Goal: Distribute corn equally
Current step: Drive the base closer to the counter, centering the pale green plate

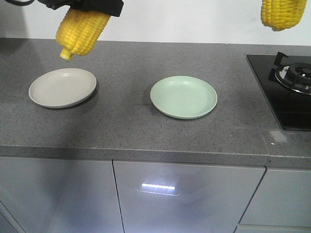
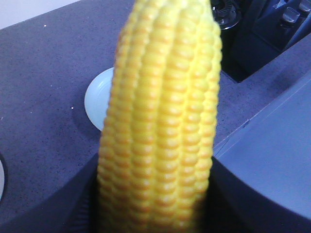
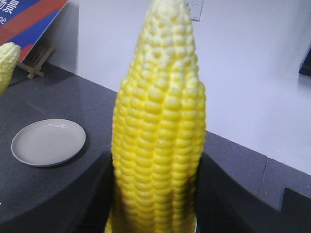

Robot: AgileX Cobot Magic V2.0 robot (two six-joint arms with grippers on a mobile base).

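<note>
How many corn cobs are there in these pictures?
2. One cob hangs tip-down in the left fingers, up by the grey plate. The other cob is gripped by the right fingers, high up near the stove. More may be out of view.

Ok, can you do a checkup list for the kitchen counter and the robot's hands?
Surface: grey speckled counter, carrying two plates.
Job's things: left cob held in the air over the grey plate; right cob held in the air near the hob; grey plate and green plate both empty; only two cobs seen.
Clutter: nothing seen.
Grippers: left gripper shut on left cob; right gripper shut on right cob.
Cables: a black cable by the left arm.
Surroundings: gas hob on the right, cabinet doors below, white wall behind.
</note>
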